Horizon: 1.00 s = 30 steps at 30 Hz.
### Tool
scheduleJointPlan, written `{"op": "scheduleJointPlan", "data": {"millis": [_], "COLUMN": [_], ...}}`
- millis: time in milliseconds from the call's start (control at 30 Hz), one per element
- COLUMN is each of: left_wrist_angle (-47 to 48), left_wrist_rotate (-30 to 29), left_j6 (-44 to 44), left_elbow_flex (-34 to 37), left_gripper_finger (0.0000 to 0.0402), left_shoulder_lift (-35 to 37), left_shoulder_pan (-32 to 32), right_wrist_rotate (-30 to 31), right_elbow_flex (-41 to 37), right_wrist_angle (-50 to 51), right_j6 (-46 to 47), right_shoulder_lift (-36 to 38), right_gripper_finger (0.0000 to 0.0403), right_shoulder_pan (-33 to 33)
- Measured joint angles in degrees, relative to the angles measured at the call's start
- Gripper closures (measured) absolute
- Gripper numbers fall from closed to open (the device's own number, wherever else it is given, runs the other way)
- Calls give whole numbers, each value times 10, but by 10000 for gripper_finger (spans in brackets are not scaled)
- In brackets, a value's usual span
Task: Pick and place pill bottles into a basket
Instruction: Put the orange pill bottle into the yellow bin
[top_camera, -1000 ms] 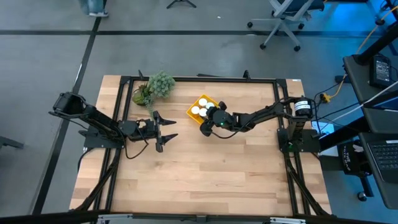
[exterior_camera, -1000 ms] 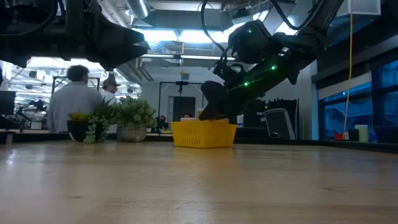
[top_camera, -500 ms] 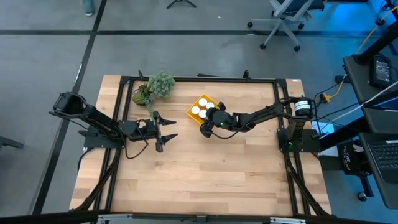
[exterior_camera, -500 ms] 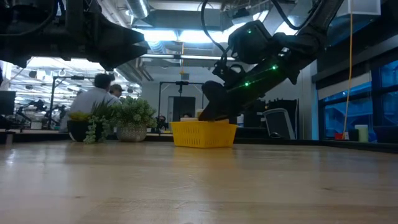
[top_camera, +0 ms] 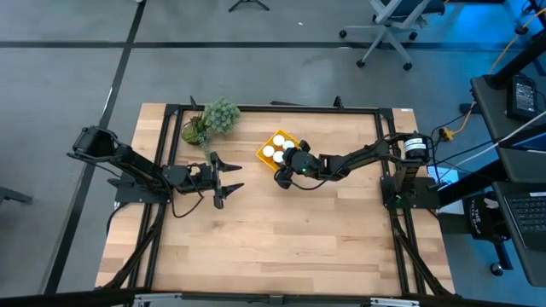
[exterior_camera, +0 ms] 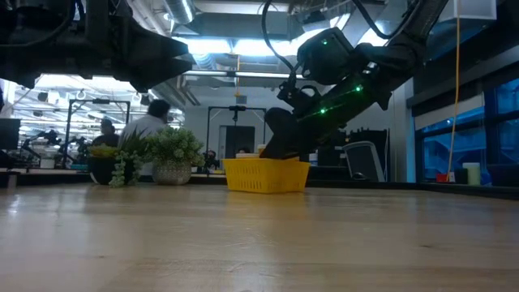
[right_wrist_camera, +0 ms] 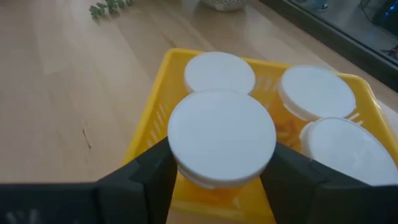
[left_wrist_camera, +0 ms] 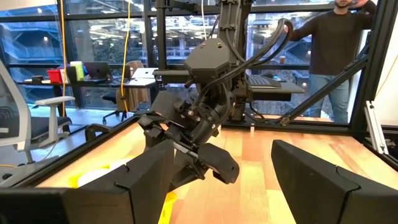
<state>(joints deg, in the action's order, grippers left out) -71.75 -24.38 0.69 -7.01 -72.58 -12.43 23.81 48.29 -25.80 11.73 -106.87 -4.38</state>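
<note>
The yellow basket (top_camera: 275, 147) sits on the table (top_camera: 273, 230) at about twelve o'clock from its middle, a small square open bin with slotted walls, and three bottles (right_wrist_camera: 314, 91) stand inside it, each showing a round white cap. The right gripper (top_camera: 287, 165) hangs at the basket's five o'clock edge, its fingers (right_wrist_camera: 149, 171) open around a fourth bottle (right_wrist_camera: 222, 137), whose wide white cap fills the gap between them with a strip of orange body below. That bottle is inside the basket too, by its near rim. The left gripper (top_camera: 223, 178) waits at nine o'clock, well apart, fingers spread wide and holding nothing. A plant (top_camera: 212, 121) stands at eleven o'clock.
</note>
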Motion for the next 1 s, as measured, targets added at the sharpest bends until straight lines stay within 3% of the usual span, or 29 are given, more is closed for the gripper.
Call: {"op": "scheduleJointPlan", "data": {"millis": [700, 1000], "left_wrist_angle": [0, 0], "left_wrist_rotate": [0, 0], "left_j6": [0, 0], "left_elbow_flex": [0, 0], "left_gripper_finger": [137, 137], "left_shoulder_lift": [0, 0], "left_shoulder_pan": [0, 0], "right_wrist_rotate": [-1, -2], "right_elbow_flex": [0, 6], "right_wrist_angle": [-6, -3], "right_j6": [-2, -18], "right_shoulder_lift": [0, 0], "right_gripper_finger": [147, 147], "right_shoulder_pan": [0, 0]}}
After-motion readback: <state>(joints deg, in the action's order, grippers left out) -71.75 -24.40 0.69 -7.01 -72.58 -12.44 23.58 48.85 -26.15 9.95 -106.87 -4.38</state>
